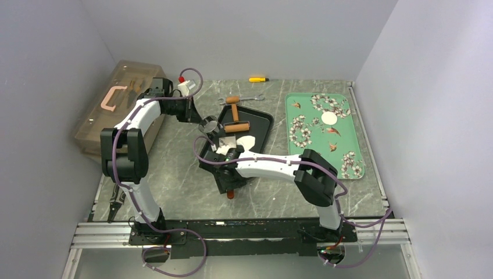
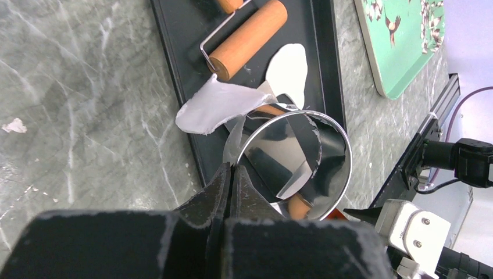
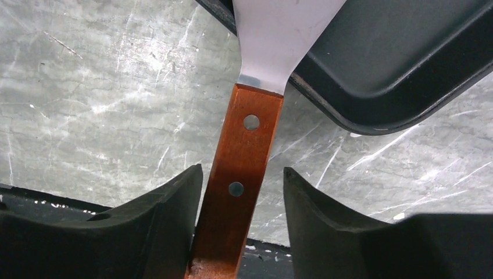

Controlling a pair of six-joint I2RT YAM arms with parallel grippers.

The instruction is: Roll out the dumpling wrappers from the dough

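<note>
The dough (image 1: 246,141) (image 2: 289,65) lies as a flat white sheet on the black tray (image 1: 261,122). The brown wooden roller (image 1: 235,125) (image 2: 249,38) rests just beyond it. My left gripper (image 1: 203,121) (image 2: 232,170) is shut on the rim of the shiny metal ring cutter (image 1: 209,124) (image 2: 343,168), held above the tray's left edge. A torn white flap of dough (image 2: 215,104) hangs from the ring. My right gripper (image 1: 229,158) (image 3: 241,171) is open around a spatula's wooden handle (image 3: 241,168). Its left finger touches the handle and the right one stands apart. One round dumpling wrapper (image 1: 329,118) lies on the green tray (image 1: 308,104).
A clear toolbox with a pink handle (image 1: 116,99) stands at the far left. A wrench (image 1: 251,98) and a yellow marker (image 1: 258,79) lie behind the black tray. Pliers (image 1: 116,203) lie near the left arm's base. The spatula blade (image 3: 285,35) reaches over the tray rim (image 3: 360,125).
</note>
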